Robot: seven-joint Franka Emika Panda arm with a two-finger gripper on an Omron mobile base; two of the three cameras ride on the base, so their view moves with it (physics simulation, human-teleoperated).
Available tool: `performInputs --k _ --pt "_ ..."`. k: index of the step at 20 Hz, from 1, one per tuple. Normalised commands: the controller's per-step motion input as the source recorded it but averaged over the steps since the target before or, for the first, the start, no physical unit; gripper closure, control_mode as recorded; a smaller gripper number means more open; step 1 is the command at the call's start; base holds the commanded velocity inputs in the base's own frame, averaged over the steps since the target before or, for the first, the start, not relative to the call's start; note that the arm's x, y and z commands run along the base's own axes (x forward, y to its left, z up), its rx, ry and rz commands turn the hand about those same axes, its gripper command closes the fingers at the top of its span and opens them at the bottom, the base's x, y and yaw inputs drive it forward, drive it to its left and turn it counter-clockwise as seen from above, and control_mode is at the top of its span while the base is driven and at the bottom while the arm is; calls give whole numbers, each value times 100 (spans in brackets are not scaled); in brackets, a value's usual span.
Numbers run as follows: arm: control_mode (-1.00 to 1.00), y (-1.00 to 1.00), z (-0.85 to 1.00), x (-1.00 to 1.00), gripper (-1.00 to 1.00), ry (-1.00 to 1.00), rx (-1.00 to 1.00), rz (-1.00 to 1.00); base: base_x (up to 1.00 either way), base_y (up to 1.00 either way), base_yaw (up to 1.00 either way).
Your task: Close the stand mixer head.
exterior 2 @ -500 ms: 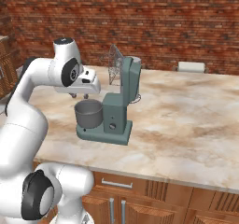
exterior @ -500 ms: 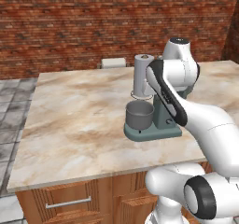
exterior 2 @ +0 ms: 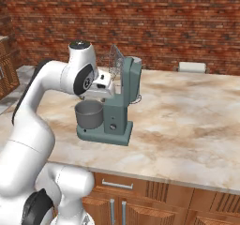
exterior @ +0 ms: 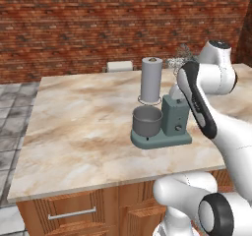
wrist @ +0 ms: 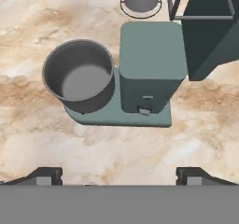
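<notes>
**Above the mixer, head still raised: approach step, push yet to come**

On the marble desk (exterior 2: pixel 187 121) stands the teal mixer, its base plate flat and its column (wrist: pixel 149 66) upright beside the grey metal bowl (wrist: pixel 79 76). The stand mixer head (exterior 2: pixel 130 78) is tipped up on its hinge, standing almost vertical above the column, with the wire whisk (exterior 2: pixel 114 60) pointing up and out toward the arm's side. A tall pale grey roll (exterior: pixel 151 79) stands just behind the mixer, near it but apart from the head.

The gripper (wrist: pixel 119 175) hangs above the mixer and looks down on the bowl and column; in the right base view it sits beside the raised head, on the whisk side, over the bowl. Its fingers (wrist: pixel 44 174) are spread wide and hold nothing. Whether the hand already touches the head I cannot tell; the whisk and the wrist overlap there.

By my reading, the task is at the approach: the head is fully open and no closing has begun. The next move calls for contact high on the head, well away from the hinge, then a push that follows the hinge's arc down toward the bowl. The whisk wires are the hazard, since open fingers could snag in them, and a sideways shove could slide the whole mixer on the desk instead of folding the head.
</notes>
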Motion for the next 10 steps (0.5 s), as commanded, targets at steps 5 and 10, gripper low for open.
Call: performInputs --k 5,10 --pt "-100 -90 6 -6 -100 -26 22 1 0 0 0" --pt "-100 -83 17 20 -100 -25 22 2 0 0 0"
